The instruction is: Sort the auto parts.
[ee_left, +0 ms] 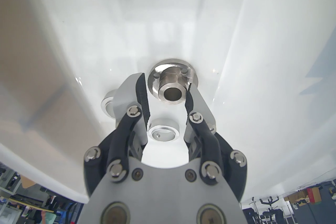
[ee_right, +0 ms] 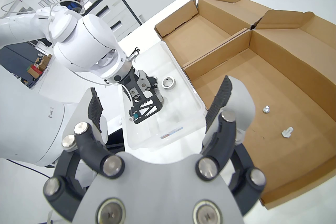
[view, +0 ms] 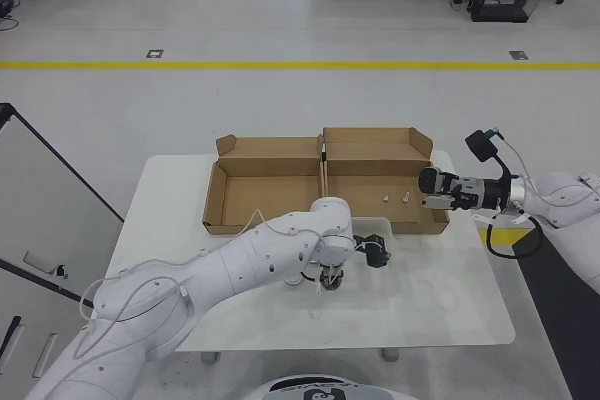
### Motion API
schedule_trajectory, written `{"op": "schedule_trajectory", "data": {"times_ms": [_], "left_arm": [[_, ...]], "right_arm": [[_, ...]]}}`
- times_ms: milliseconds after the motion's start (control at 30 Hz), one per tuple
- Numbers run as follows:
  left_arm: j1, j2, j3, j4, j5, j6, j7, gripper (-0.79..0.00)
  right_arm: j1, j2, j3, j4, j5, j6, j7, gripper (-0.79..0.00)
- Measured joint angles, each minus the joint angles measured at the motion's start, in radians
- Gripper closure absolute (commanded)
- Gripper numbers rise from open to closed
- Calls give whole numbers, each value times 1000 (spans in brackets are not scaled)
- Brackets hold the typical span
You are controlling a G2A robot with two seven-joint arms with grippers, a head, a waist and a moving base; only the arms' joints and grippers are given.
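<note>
Silver flanged metal hub [ee_left: 172,89] sits on the floor of the clear plastic bin [ee_left: 236,25], left gripper [ee_left: 165,86] fingers narrowly open either side of its collar; one pad maybe touching, hard to say. An off-centre squeeze could kick it into the loose silver ring [ee_left: 163,129] just beside it. Right gripper [ee_right: 160,87] hangs wide open and empty over the brown cardboard box [ee_right: 288,57]

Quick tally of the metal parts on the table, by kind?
Flanged hub: 1
Ring collars: 2, one partly hidden
Small fasteners: 2, in a cardboard box
Total: 5
</note>
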Motion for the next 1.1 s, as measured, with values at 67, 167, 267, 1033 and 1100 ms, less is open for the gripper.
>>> {"op": "schedule_trajectory", "data": {"times_ms": [67,167,267,1033,1100], "left_arm": [[0,-3,-5,8,0,4,6,-302],[1,-6,-11,15,3,7,14,-299],[4,-7,-16,17,0,-4,12,-302],[12,-9,-17,20,8,-20,13,-354],[15,-9,-17,22,9,-22,15,-348]], "right_arm": [[0,0,0,0,0,0,0,-785],[0,0,0,0,0,0,0,-785],[0,0,0,0,0,0,0,-785],[0,0,0,0,0,0,0,-785],[0,0,0,0,0,0,0,-785]]}}
